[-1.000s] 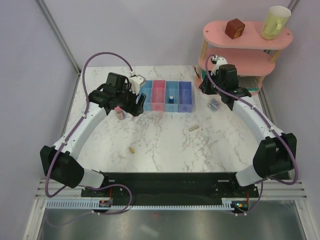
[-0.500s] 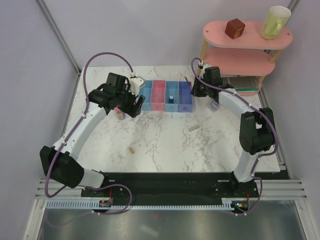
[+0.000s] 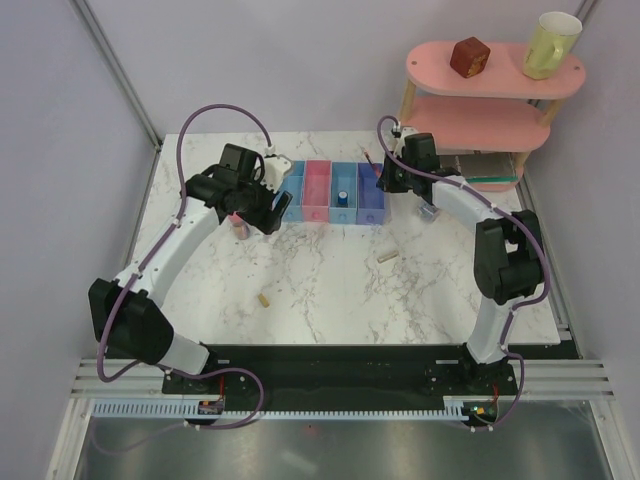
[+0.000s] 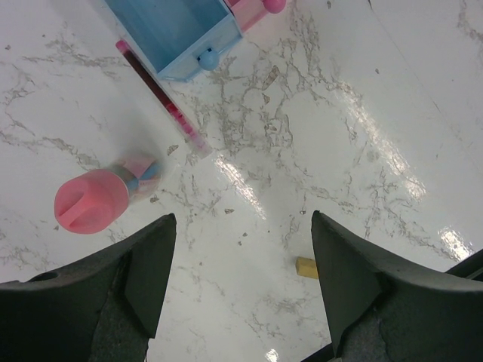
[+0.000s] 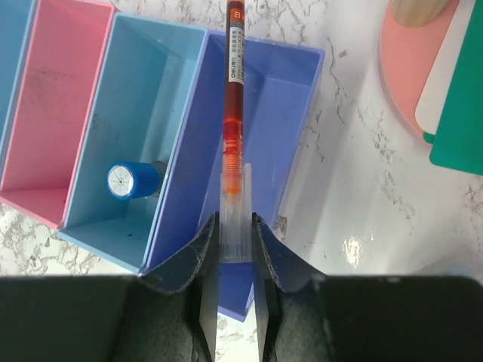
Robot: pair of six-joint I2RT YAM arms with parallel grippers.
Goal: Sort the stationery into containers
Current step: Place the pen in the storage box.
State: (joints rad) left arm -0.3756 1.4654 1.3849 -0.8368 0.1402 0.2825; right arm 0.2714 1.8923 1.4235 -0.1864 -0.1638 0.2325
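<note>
The right gripper point(image 5: 234, 226) pinches the red pen point(image 5: 232, 113) lengthwise over the purple-blue bin point(image 5: 290, 113), likely so it drops in cleanly, while the left gripper point(image 4: 241, 219) hangs jaws apart well left of that bin by the pink cylinder point(image 4: 90, 202)

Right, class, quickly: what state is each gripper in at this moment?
Left gripper: open, holding nothing.
Right gripper: closed on the red pen.

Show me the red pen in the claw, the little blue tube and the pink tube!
red pen point(image 5: 232, 113), right wrist view, its red middle
little blue tube point(image 5: 130, 181), right wrist view, its round top
pink tube point(image 4: 90, 201), left wrist view, its cap
</note>
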